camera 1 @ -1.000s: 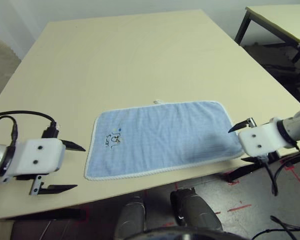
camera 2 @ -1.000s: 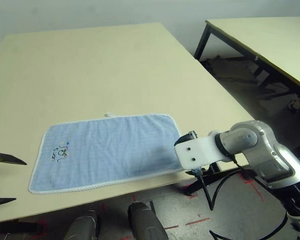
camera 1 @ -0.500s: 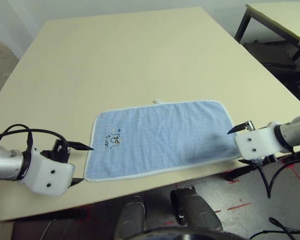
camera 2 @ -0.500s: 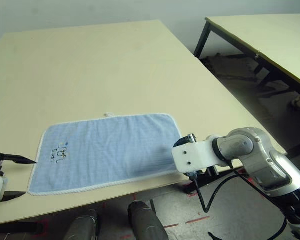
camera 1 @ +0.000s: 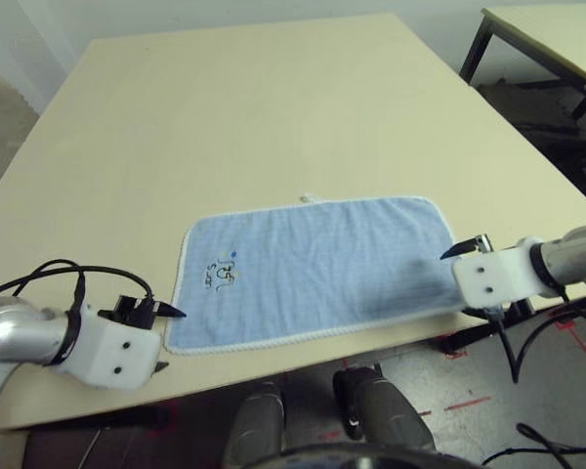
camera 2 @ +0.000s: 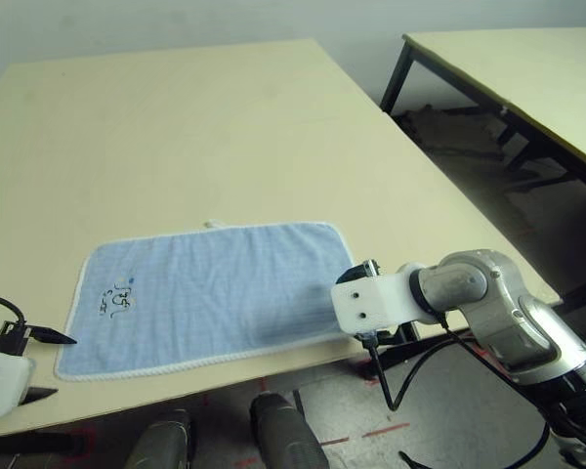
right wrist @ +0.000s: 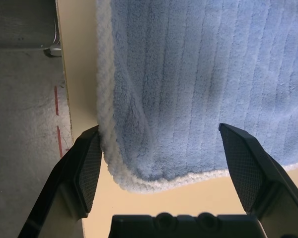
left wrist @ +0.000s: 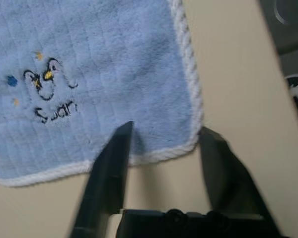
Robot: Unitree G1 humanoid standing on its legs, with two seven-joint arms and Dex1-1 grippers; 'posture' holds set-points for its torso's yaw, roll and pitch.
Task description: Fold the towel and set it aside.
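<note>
A: Where is the towel (camera 1: 313, 269), and how does it run?

B: It lies flat and unfolded on the tabletop (camera 1: 273, 117), close to the near edge. Its long axis runs left to right along that edge, tilted a little so the right end sits closer to the edge than the left. A small white loop sticks out from the middle of its far edge.

A: And the logo?

B: The penguin logo (left wrist: 44, 79) sits near the towel's left end, about midway along it, with dark lettering just beside it.

A: What is the left tool (left wrist: 164, 148) doing?

B: It is at the near-left corner. Its two fingers are partly apart and straddle that corner: one finger (left wrist: 114, 153) lies over the cloth, the other is just off the white edging on bare tabletop. It does not yet have hold of the corner.

A: The right tool (right wrist: 164, 158)?

B: It is at the near-right corner, fingers spread wide, one on each side of the corner where the cloth bunches slightly at the tabletop's edge. It grips nothing.

A: Any containers?

B: I see none.
</note>
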